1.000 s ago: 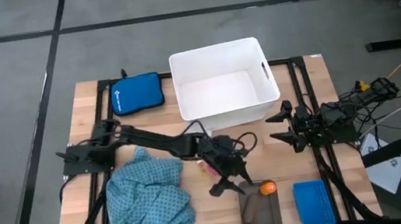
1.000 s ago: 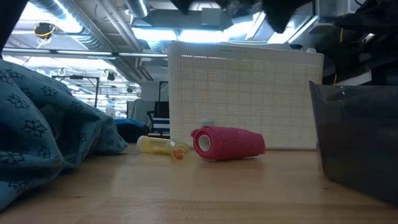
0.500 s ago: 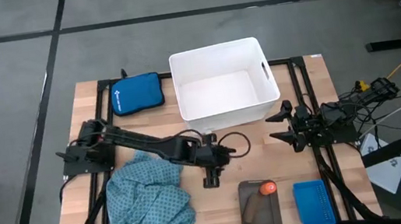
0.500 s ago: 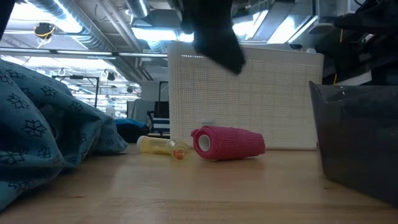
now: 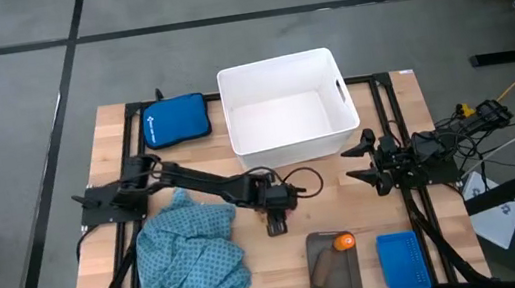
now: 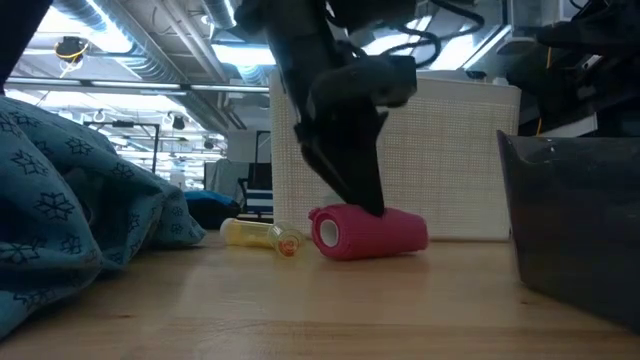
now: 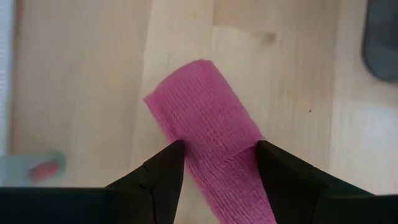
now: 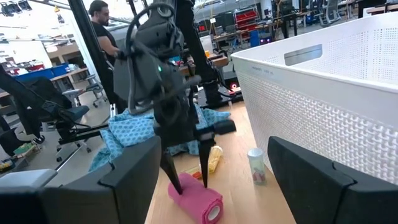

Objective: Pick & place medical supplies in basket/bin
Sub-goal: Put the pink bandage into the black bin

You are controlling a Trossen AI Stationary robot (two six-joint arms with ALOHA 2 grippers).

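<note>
High view: left gripper at frame centre, fingers apart astride the pink roll (lying on the desk); right gripper open, centre-right.

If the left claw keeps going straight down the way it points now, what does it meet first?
The pink bandage roll. The left claw points down at the table, its open fingers straddling the roll lying on its side. Whether they already touch it is unclear; below the roll is only the wooden tabletop.
</note>
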